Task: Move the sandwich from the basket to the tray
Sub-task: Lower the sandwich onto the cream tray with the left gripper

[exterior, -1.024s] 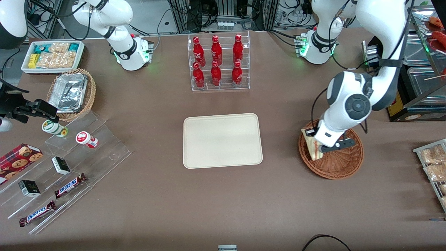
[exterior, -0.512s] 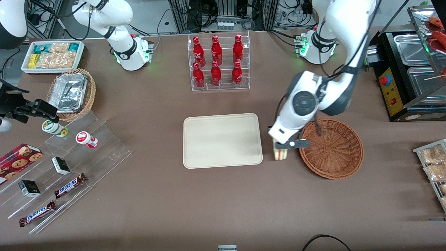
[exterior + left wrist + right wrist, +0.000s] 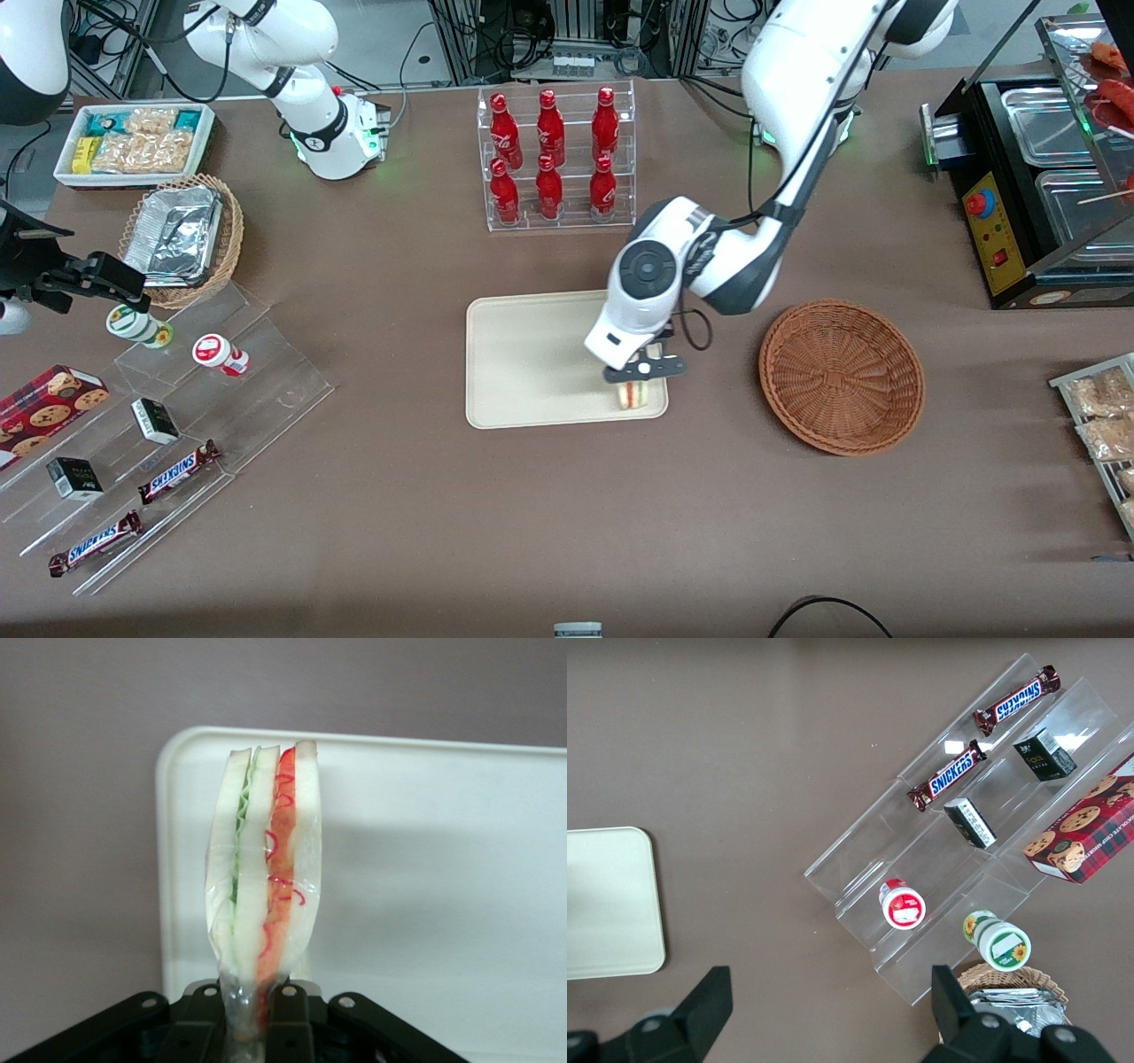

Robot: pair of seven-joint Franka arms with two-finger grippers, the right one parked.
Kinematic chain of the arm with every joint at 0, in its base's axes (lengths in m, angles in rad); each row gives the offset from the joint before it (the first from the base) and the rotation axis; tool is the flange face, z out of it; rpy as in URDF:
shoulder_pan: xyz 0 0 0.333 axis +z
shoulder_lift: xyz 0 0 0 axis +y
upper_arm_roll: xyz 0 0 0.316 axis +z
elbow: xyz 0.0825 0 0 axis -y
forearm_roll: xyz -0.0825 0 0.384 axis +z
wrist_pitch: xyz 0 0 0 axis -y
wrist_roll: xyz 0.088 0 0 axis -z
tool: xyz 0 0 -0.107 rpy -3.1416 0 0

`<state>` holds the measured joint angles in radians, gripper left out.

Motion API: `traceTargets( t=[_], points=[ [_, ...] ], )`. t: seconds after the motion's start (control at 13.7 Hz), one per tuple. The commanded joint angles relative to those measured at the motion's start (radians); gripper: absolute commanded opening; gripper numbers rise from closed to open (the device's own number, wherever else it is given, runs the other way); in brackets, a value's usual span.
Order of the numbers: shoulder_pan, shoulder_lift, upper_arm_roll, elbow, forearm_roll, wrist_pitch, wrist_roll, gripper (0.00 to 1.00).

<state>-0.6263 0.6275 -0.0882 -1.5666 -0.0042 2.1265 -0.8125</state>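
Note:
My left gripper (image 3: 640, 372) is shut on the clear-wrapped sandwich (image 3: 632, 394), a pale wedge with red and green filling on its cut edge. It holds the sandwich (image 3: 264, 877) by its narrow end, above the cream tray (image 3: 532, 359), over the tray's corner nearest the front camera and the basket. The black fingers (image 3: 291, 1023) pinch the wrap tight, with the tray (image 3: 443, 868) below. The reddish-brown wicker basket (image 3: 842, 377) sits empty beside the tray, toward the working arm's end of the table.
A clear rack of red bottles (image 3: 554, 159) stands farther from the front camera than the tray. Clear stepped shelves with snack bars and cups (image 3: 177, 416) and a tan basket of foil trays (image 3: 182, 235) lie toward the parked arm's end. Metal pans (image 3: 1063, 168) sit near the basket.
The gripper has carried the sandwich up out of the basket, across the bare table and over the tray's near corner. The basket is now empty.

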Motion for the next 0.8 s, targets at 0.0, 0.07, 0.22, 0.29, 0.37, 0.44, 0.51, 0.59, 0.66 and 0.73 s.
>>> traceTargets(
  t=[0.0, 0.07, 0.22, 0.29, 0.37, 0.44, 0.51, 0.59, 0.66, 0.73],
  points=[
    [-0.053, 0.058, 0.015, 0.091, -0.016, -0.03, -0.059, 0.0],
    [-0.062, 0.078, 0.015, 0.115, -0.016, -0.03, -0.072, 0.0],
    [-0.085, 0.115, 0.015, 0.16, -0.016, -0.03, -0.076, 0.0],
    [-0.09, 0.135, 0.013, 0.187, -0.017, -0.036, -0.076, 0.0],
    [-0.093, 0.144, 0.008, 0.203, -0.022, -0.037, -0.076, 0.0],
    [-0.093, 0.149, -0.002, 0.204, -0.037, -0.037, -0.073, 0.0],
    [-0.093, 0.156, -0.005, 0.209, -0.039, -0.037, -0.07, 0.0],
    [-0.093, 0.161, -0.01, 0.211, -0.039, -0.037, -0.066, 0.0],
    [-0.092, 0.167, -0.011, 0.218, -0.043, -0.039, -0.065, 0.0],
    [-0.093, 0.169, -0.012, 0.224, -0.063, -0.04, -0.063, 0.0]
  ],
)
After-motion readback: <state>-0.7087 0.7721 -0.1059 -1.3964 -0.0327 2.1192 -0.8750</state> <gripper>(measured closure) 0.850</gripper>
